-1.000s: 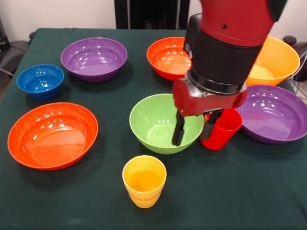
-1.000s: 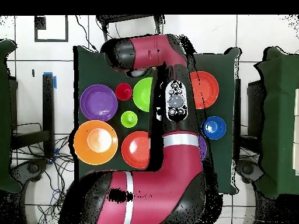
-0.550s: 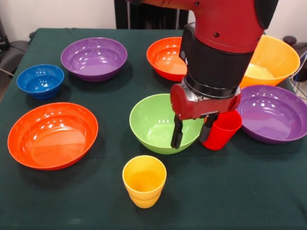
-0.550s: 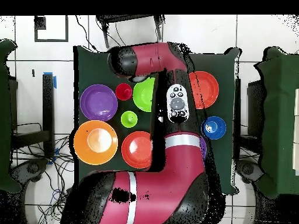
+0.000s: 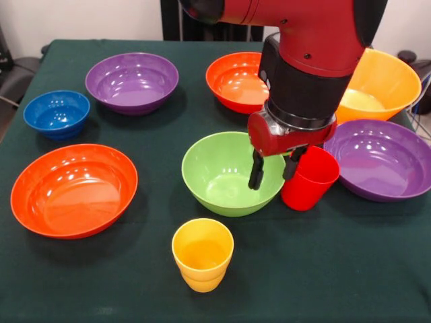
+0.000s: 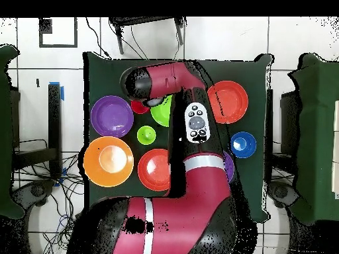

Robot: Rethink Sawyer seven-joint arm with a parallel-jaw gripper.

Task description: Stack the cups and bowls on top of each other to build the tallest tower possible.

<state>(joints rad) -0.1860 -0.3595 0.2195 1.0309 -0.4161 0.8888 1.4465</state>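
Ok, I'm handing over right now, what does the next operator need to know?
Tool: open, empty, one finger over the green bowl, the other at the red cup's rim.
Yellow cup stands alone at the front. The blue bowl, purple bowls, red-orange bowls and orange bowl sit separately.
Done: nothing stacked.
Left: the whole tower.

I'm watching through two cameras. The front one is sitting above the table, looking down at a slant across its dark green cloth, facing the red and black arm (image 5: 310, 60). The overhead one is looking straight down from high up, taking in the whole table (image 6: 99, 66) and surrounding tiled floor (image 6: 291, 40). Both are sharing the tabletop.
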